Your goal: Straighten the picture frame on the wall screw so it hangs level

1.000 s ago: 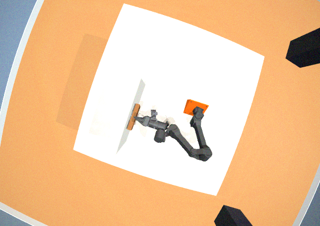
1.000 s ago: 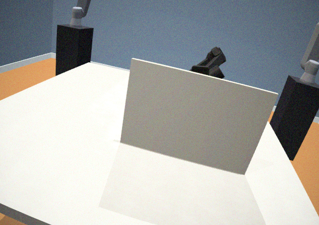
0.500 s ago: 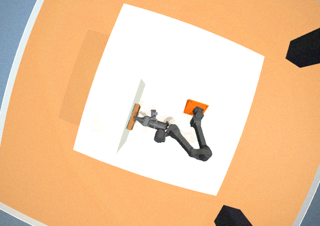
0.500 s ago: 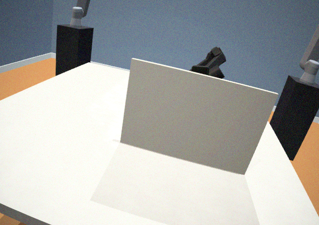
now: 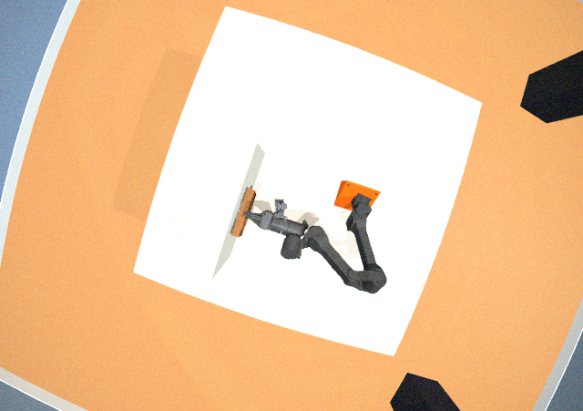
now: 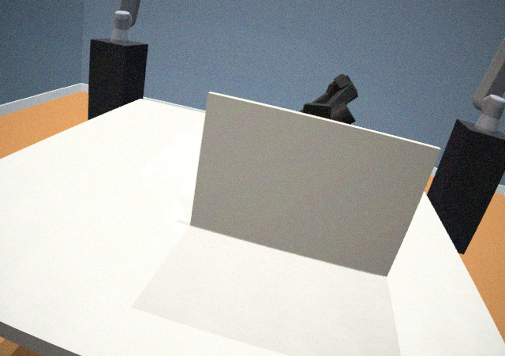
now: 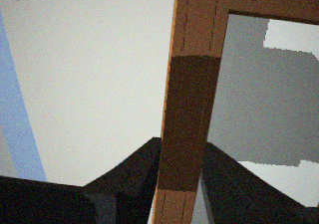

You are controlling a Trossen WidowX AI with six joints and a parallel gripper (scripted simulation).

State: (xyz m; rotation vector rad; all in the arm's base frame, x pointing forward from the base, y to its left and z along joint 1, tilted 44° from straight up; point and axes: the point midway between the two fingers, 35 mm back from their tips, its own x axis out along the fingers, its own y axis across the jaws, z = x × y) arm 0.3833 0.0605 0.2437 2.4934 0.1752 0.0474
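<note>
The wooden picture frame (image 5: 245,213) (image 7: 194,40) hangs against the upright grey wall panel (image 5: 249,171) (image 6: 305,189) (image 7: 90,75). In the wrist view its brown side bar runs up between my two dark fingers. My gripper (image 5: 248,214) (image 7: 181,171) is shut on that side bar of the frame. In the overhead view the frame shows edge-on as a thin brown strip on the arm's side of the panel. The screw and the notched strip are hidden. In the exterior view the panel hides the frame, and only part of the arm (image 6: 332,101) shows above it.
The arm's base stands on an orange plate (image 5: 345,194) on the white table (image 5: 329,91) (image 6: 81,181). Black pedestals (image 6: 116,79) (image 6: 465,181) with grey camera arms stand off the table on the orange floor (image 5: 94,303).
</note>
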